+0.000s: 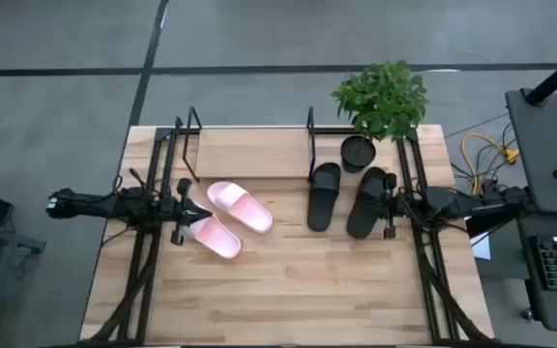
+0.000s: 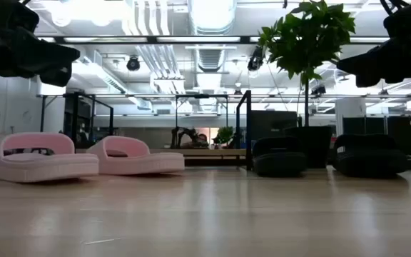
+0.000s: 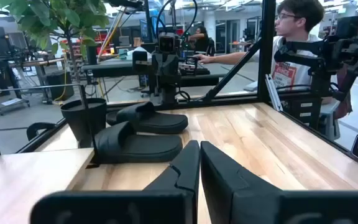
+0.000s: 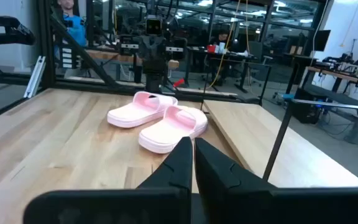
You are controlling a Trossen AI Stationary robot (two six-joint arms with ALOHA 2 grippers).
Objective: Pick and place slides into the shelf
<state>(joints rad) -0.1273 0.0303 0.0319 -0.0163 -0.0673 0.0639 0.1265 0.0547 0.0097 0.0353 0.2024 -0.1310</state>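
While both arms hang at the table's side edges, the left gripper (image 1: 180, 211) and the right gripper (image 1: 392, 205) each show fingers pressed together, holding nothing. Bare wooden table (image 1: 307, 290) lies open at the near side. Two pale pink wide-strap slides (image 1: 228, 218) lie diagonally at left; two matte black slides (image 1: 348, 198) lie nearly lengthwise toward the black-rod shelf with wooden board (image 1: 251, 153), beside a potted green plant (image 1: 380, 101).

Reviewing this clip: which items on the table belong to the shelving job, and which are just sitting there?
Job items:
pink slides
black slides
shelf
left end effector, shut
right end effector, shut

Just there:
potted plant
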